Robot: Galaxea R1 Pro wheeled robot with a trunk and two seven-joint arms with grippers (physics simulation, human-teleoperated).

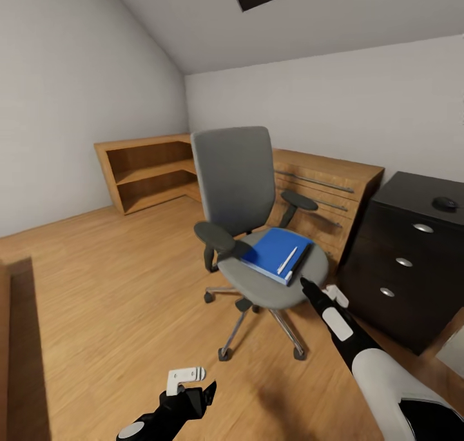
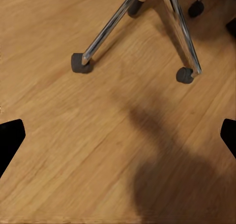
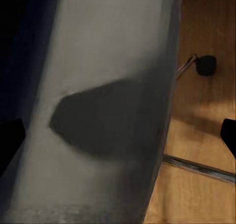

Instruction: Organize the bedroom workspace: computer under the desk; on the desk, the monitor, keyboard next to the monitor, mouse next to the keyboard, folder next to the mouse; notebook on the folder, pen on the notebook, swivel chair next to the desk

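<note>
Blue folder [image 1: 278, 254] lying flat on the grey seat of the swivel chair [image 1: 235, 189], toward the seat's front right edge, with a white pen [image 1: 287, 260] resting on the cover near the folder's right edge; any notebook between them cannot be told apart. The folder is judged thin, light and fairly stiff with a smooth cover, best pinched at its front corner; the pen will likely roll off if tilted. The right gripper [image 1: 308, 289] hovers just beside that corner, fingers apart and empty. The left gripper [image 1: 193, 389] hangs low over the wooden floor [image 1: 96, 286], also spread and empty. A black drawer cabinet [image 1: 406, 260], drawers shut, carries a dark mouse [image 1: 444, 203] near its top front edge.
</note>
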